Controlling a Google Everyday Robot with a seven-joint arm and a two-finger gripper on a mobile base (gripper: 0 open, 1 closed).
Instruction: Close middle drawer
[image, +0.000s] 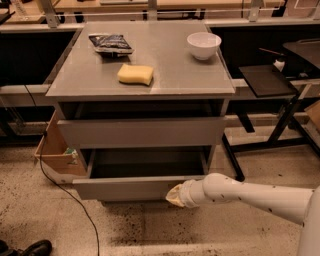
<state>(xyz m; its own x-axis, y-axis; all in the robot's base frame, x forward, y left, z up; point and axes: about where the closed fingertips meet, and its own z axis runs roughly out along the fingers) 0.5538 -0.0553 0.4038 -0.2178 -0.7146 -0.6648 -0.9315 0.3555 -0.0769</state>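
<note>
The middle drawer (131, 188) is the wide, shallow grey one. It stands pulled out of the cabinet, with its bare grey floor (147, 169) and thin side walls showing. My gripper (175, 195), a cream-coloured tip on a white arm coming in from the right, sits against the right part of the drawer's flat front. The taller grey drawer front (140, 132) is directly above.
On the cabinet top (175, 75) lie a yellow sponge (135, 74), a dark chip bag (110, 43) and a white bowl (203, 45). A cardboard box (56, 152) and a black cable (70, 195) are at the left. A black stand (270, 85) is at the right.
</note>
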